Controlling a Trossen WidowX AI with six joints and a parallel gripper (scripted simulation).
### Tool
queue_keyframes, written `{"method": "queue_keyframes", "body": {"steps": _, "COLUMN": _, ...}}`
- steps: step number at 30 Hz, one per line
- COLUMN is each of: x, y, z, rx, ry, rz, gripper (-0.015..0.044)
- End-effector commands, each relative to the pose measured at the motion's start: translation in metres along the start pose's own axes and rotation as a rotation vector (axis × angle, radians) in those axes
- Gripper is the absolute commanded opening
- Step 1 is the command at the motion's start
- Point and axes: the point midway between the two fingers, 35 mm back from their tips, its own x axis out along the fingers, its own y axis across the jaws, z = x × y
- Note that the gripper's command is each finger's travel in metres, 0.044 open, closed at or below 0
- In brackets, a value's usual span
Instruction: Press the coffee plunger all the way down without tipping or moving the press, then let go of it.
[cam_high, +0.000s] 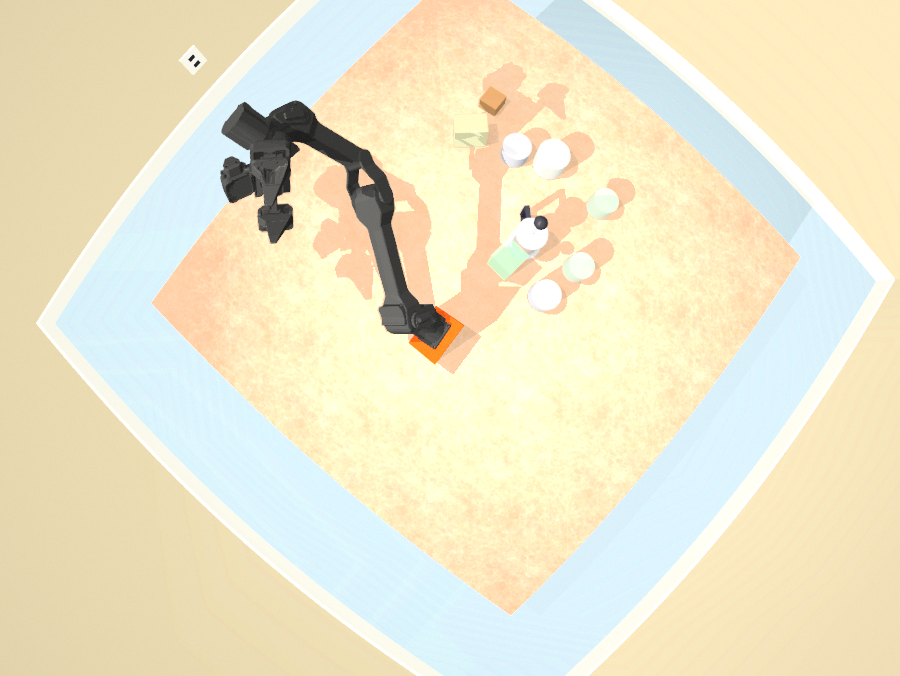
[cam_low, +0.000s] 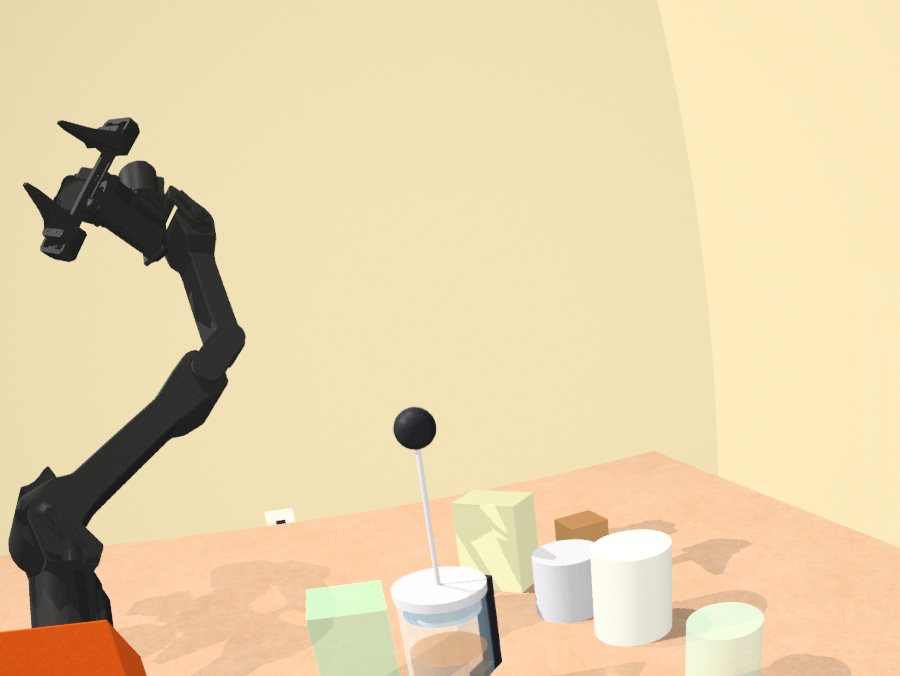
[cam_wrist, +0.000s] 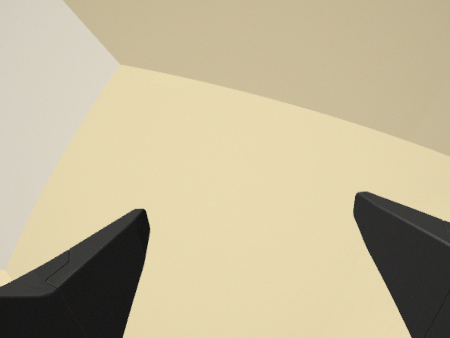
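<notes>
Exterior view: the coffee press (cam_low: 445, 625) stands upright on the bench, white lid on a clear body.
Plunger: the black knob (cam_low: 414, 427) sits high on a thin white rod (cam_low: 427, 513), well above the lid.
Place: in the top view the coffee press (cam_high: 531, 234) is off centre, toward the bench's right corner, inside a cluster of containers.
Neighbours: a pale green block (cam_low: 349, 625) just beside it, a pale yellow box (cam_low: 496, 534) behind, two white cylinders (cam_low: 631, 585) near.
Gripper: the gripper (cam_low: 61, 156) is raised high, well apart from the press, fingers spread wide with nothing between them.
Arm base: orange block (cam_high: 424, 350) near the bench's middle.
</notes>
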Motion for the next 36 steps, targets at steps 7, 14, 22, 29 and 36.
{"method": "queue_keyframes", "body": {"steps": 7, "x": 0.039, "y": -0.007, "z": -0.004, "rx": -0.073, "ry": 0.181, "rz": 0.063, "gripper": 0.044}}
{"method": "queue_keyframes", "body": {"steps": 14, "x": 0.11, "y": -0.01, "z": -0.048, "rx": -0.202, "ry": 0.541, "rz": 0.236, "gripper": 0.044}}
{"method": "queue_keyframes", "body": {"steps": 22, "x": 0.144, "y": -0.007, "z": -0.123, "rx": -0.315, "ry": 0.844, "rz": 0.412, "gripper": 0.044}}
{"method": "queue_keyframes", "body": {"steps": 29, "x": 0.148, "y": -0.008, "z": -0.198, "rx": -0.415, "ry": 1.09, "rz": 0.572, "gripper": 0.044}}
{"method": "queue_keyframes", "body": {"steps": 36, "x": 0.126, "y": -0.019, "z": -0.303, "rx": -0.551, "ry": 1.384, "rz": 0.848, "gripper": 0.044}}
